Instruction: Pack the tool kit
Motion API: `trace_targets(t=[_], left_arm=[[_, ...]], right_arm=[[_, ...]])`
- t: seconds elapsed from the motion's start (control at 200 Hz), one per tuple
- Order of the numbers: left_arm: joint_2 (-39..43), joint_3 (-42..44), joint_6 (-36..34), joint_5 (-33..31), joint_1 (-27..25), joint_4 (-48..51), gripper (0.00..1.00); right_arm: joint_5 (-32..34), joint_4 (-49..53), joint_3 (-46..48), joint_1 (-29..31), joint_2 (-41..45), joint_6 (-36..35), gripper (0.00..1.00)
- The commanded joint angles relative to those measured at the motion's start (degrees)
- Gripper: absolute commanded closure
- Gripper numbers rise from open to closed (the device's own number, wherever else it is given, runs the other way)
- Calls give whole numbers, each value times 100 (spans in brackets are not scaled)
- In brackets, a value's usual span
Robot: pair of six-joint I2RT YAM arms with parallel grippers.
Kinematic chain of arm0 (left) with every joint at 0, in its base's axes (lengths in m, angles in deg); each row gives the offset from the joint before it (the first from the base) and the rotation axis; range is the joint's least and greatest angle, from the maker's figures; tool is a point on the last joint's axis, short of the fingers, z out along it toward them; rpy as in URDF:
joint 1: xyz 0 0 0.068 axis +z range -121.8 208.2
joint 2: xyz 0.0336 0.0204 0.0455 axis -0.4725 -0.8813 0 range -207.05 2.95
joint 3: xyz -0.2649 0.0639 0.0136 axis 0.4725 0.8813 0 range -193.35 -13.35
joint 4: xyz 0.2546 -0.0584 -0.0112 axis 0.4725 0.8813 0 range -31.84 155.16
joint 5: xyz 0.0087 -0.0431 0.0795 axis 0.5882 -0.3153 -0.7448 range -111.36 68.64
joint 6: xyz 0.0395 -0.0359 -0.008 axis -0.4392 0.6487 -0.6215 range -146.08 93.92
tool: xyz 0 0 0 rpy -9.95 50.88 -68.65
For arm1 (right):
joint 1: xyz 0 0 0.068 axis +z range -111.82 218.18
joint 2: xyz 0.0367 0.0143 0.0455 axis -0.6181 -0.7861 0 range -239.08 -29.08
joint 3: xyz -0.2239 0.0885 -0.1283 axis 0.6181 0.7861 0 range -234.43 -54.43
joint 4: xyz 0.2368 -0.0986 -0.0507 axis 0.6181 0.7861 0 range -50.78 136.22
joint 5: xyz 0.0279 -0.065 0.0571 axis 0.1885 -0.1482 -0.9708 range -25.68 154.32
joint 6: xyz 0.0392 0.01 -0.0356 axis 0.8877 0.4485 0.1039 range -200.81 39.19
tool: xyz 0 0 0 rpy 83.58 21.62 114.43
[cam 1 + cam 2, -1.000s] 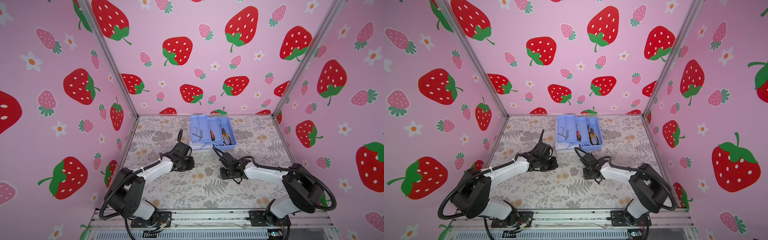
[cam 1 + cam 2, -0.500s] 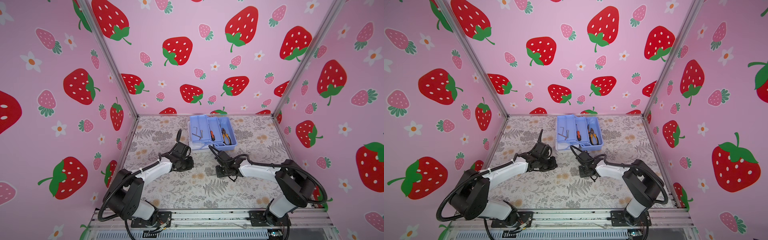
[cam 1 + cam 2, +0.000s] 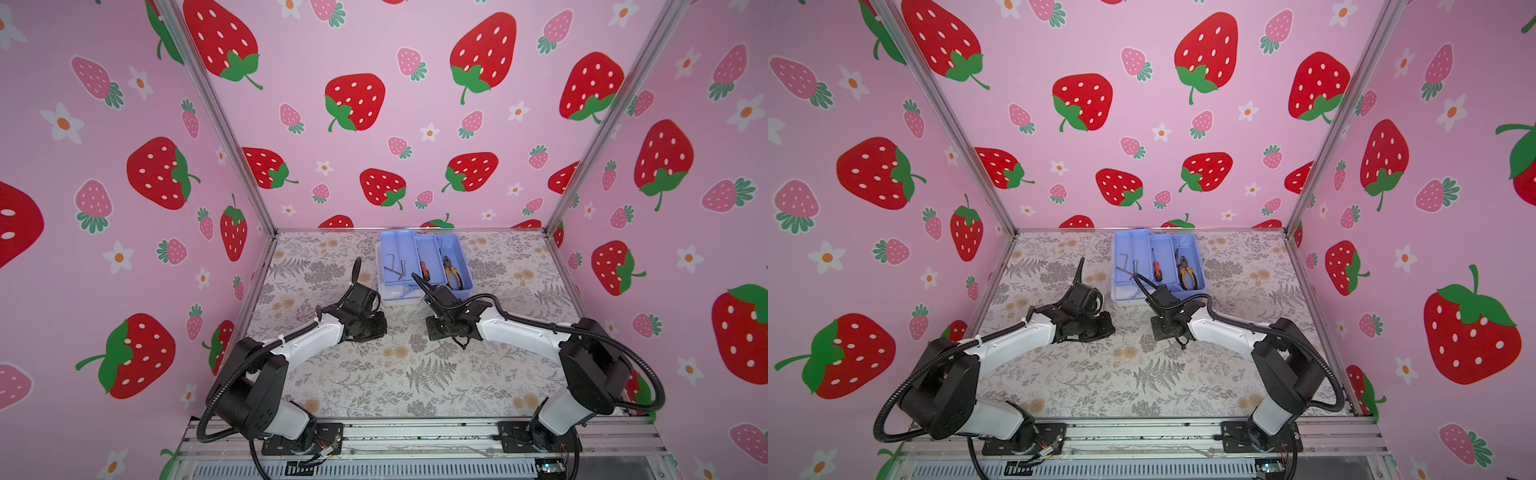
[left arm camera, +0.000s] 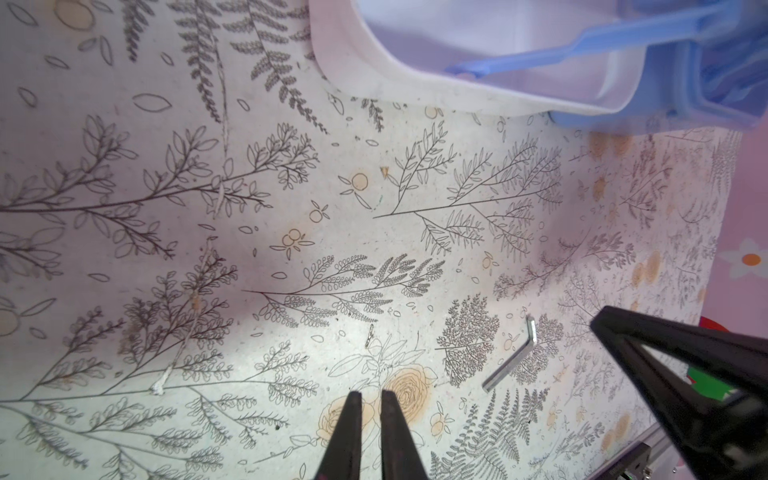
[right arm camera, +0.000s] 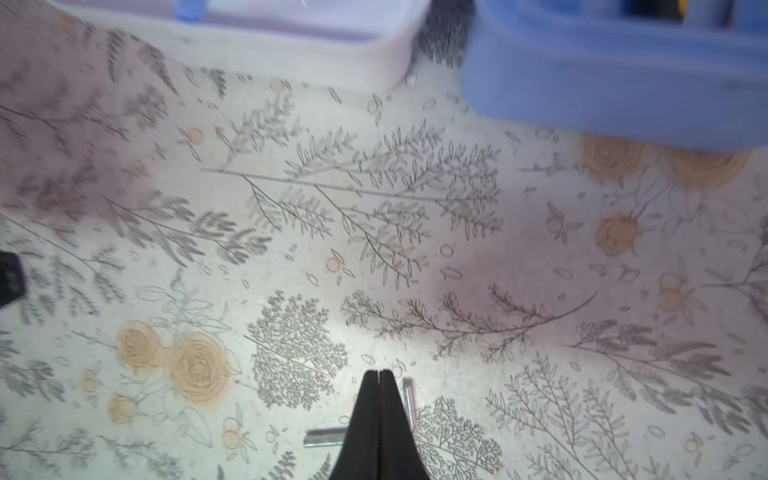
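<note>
Right wrist view: the right gripper (image 5: 378, 374), fingers pressed together on nothing, is seen above a loose hex key (image 5: 324, 438) lying on the mat (image 5: 374, 249); the left gripper (image 4: 372, 395) is held narrowly parted and empty. Farther back, mid-table, the tool kit (image 3: 390, 245) is found open, its blue compartments loaded with hex keys (image 3: 391, 268), a screwdriver (image 3: 423, 269) and pliers (image 3: 452, 274). Packing is judged mostly done: this key and the closing remain.

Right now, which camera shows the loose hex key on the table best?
The left wrist view: the hex key lies whole and sharp on the table. The right wrist view shows it partly behind the shut right end effector. The top views show at most a faint sliver.
</note>
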State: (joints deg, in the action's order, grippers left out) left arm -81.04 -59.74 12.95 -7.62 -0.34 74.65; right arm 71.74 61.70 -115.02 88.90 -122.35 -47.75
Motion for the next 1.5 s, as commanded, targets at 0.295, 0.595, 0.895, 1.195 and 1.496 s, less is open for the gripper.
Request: trace_targets(t=[0.295, 0.595, 0.895, 1.195, 1.496], left_arm=[[94, -85, -660, 26, -599, -205, 82], [-915, -998, -1516, -139, -2221, -447, 62], [-2148, -1992, -1805, -549, -2797, -121, 55], [-2467, -2492, -1833, -1367, -2844, 253, 56], [-2735, -2805, -2021, -1534, -2837, 592, 58]], right_arm=[[-389, 167, 788, -149, 504, -13, 98], [-1513, -341, 2208, -1059, 1476, 123, 92], [-2081, -464, 2836, -1919, 2319, -146, 81], [-2527, -564, 3153, -2388, 2557, -387, 78], [-2709, -625, 3152, -2599, 2480, -560, 77]])
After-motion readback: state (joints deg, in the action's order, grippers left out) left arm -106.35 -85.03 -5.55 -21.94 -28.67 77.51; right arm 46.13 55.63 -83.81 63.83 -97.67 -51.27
